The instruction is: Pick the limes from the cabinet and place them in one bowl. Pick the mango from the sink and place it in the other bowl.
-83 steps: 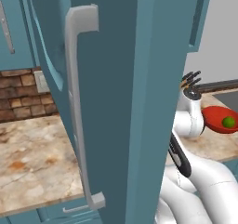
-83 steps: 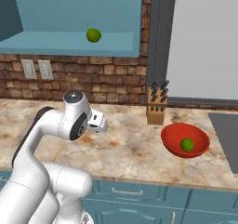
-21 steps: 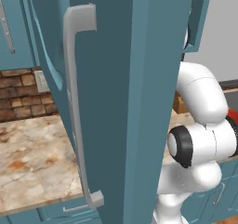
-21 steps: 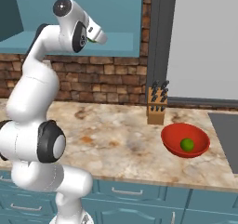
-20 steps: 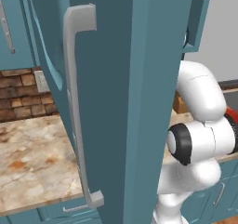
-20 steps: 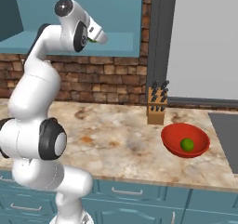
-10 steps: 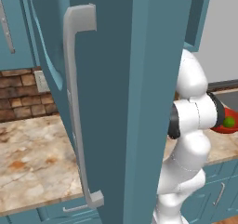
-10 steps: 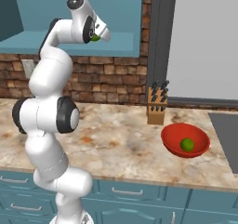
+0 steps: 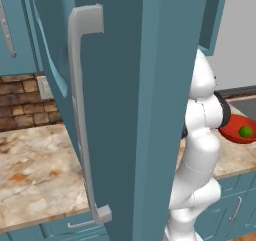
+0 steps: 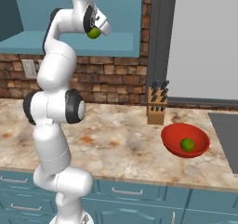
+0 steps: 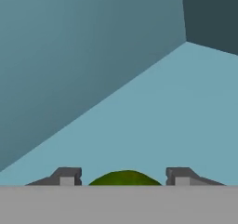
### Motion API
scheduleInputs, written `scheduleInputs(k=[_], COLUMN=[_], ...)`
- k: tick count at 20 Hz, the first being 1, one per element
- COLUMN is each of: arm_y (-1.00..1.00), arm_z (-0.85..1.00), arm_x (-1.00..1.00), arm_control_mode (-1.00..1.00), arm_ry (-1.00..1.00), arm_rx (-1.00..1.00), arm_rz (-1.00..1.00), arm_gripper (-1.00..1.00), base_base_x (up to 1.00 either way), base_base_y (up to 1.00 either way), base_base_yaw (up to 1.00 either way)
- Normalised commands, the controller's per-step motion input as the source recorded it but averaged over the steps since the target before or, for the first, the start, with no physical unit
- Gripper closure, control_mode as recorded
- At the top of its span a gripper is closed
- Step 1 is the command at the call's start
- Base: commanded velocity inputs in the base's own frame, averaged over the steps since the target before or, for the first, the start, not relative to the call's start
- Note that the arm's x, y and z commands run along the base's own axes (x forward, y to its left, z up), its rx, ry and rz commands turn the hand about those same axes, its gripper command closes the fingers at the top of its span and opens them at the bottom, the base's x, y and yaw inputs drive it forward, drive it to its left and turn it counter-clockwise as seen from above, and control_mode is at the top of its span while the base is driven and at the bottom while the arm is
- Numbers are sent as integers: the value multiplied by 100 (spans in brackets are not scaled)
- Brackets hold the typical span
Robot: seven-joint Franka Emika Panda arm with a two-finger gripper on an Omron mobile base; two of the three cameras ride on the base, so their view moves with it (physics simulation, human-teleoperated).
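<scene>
High in the upper left of the right base view, the gripper (image 10: pixel 96 31) reaches into the open cabinet (image 10: pixel 69 44), its jaws either side of a lime (image 10: pixel 94 32), gripping it. In the hand view that lime (image 11: pixel 124 178) sits between the fingertips (image 11: pixel 67 176). A second lime (image 10: pixel 187 144) lies in the red bowl (image 10: pixel 173 143) on the bench (image 10: pixel 121 148), right of centre.

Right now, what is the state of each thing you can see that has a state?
cabinet: door swung open.
claw: reaching into the cabinet, fingers on both sides of a lime, gripping it.
lime at the claw: held just above the cabinet shelf.
red bowl: on the counter, holding the other lime.
</scene>
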Motion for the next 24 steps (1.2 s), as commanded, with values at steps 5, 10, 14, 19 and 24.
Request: scheduleInputs(k=[5, 10, 14, 19, 24], arm_y=[0, 0, 0, -3, -12], arm_z=[11, 28, 21, 7, 0], arm_x=[-64, -92, -93, -100, -100], arm_control_mode=[-100, -100, -100, -100, -100], arm_ry=[-11, -12, -10, -2, 0], arm_rx=[2, 1, 2, 0, -2], arm_rz=[4, 9, 12, 13, 14], arm_gripper=[100, 100, 100, 100, 100], base_base_x=[0, 0, 0, 0, 0], base_base_y=[0, 0, 0, 0, 0], base_base_yaw=[0, 0, 0, 0, 0])
